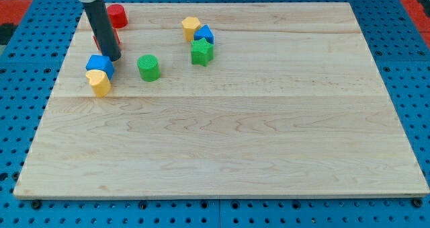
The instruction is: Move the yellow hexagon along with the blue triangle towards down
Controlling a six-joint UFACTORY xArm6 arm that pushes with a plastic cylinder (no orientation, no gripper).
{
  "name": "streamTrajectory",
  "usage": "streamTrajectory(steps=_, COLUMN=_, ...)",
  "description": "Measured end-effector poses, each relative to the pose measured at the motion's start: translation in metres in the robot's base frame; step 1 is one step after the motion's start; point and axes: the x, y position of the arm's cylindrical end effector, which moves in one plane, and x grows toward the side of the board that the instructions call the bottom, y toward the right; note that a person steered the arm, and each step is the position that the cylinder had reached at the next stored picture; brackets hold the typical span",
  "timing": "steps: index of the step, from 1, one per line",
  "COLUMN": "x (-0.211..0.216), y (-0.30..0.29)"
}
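Camera view: we are reading the wooden board (222, 147) from the view's left. The yellow heart (99, 82) is lying near the left edge, with the blue cube (99, 64) touching it on the side toward the view's top. We are carrying no gripper, so there is no clenched or released state to record; our dark rod (101, 23) is coming down from the view's top-left corner, and my tip (113, 58) is sitting just beside the blue cube's upper right corner, though we cannot tell whether it is touching. A red cylinder (117, 15) is standing beyond the rod, and another red block (115, 37) is showing only partly behind it. Further right, a green cylinder (148, 67) is standing alone. Right again, a second yellow block (191, 27), a second blue block (204, 34) and a green star (201, 52) are clustering together.
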Motion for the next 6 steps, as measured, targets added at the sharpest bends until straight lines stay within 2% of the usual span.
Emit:
streamTrajectory(steps=1, x=-0.002, y=0.005)
streamTrajectory(steps=4, x=-0.098, y=0.121)
streamTrajectory(steps=6, x=-0.082, y=0.179)
